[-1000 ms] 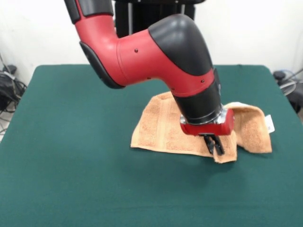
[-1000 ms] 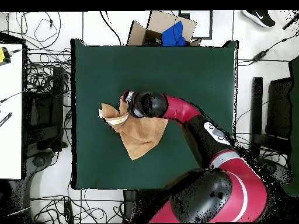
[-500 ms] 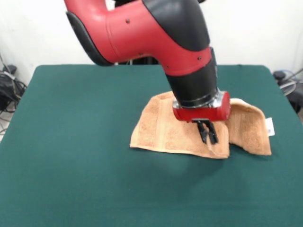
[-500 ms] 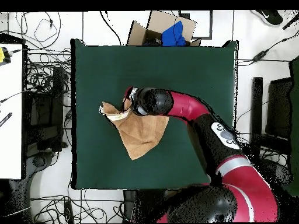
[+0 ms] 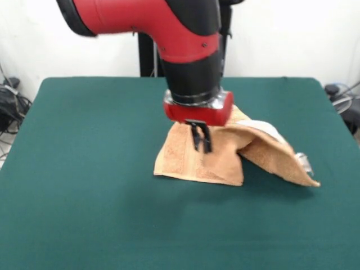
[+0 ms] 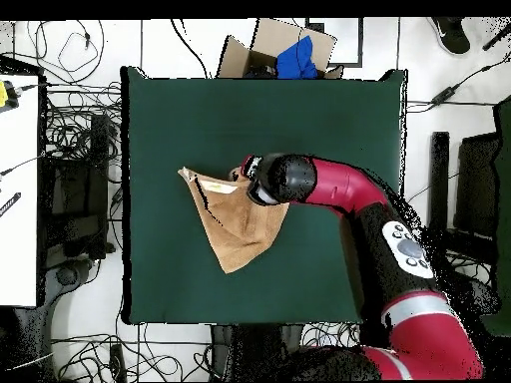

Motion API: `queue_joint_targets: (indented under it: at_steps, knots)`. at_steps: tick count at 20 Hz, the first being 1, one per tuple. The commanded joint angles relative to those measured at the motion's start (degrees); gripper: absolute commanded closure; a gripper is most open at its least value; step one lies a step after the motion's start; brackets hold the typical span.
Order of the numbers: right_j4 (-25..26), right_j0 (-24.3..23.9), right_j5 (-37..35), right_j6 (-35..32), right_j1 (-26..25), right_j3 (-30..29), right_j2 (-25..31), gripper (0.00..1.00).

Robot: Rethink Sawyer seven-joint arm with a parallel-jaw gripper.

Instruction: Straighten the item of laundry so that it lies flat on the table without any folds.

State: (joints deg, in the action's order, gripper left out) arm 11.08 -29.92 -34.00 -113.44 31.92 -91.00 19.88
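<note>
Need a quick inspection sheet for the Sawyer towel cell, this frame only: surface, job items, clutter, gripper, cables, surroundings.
Surface: green table, bare apart from the towel.
Job's things: peach towel not flat; its right part is folded over and tented, one corner trailing right with a small white tag.
Clutter: nothing seen on the table.
Gripper: gripper hangs over the towel's middle, fingers close together; contact with the cloth cannot be told.
Cables: tangled cables on the floor beside the table.
Surroundings: cardboard box with a blue item beyond one table edge.
</note>
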Motion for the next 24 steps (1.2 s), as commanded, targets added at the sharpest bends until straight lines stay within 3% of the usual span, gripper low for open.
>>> queue_joint_targets:
  at_steps: [1,11,24]
  knots:
    - [3.52,4.82,-6.53,-9.43,4.51,0.88,-10.69,1.00]
    - [1.78,12.74,-16.50,-12.50,10.28,2.52,-21.20,1.00]
    - [-0.13,19.53,-27.97,-14.95,14.52,5.19,-28.26,1.00]
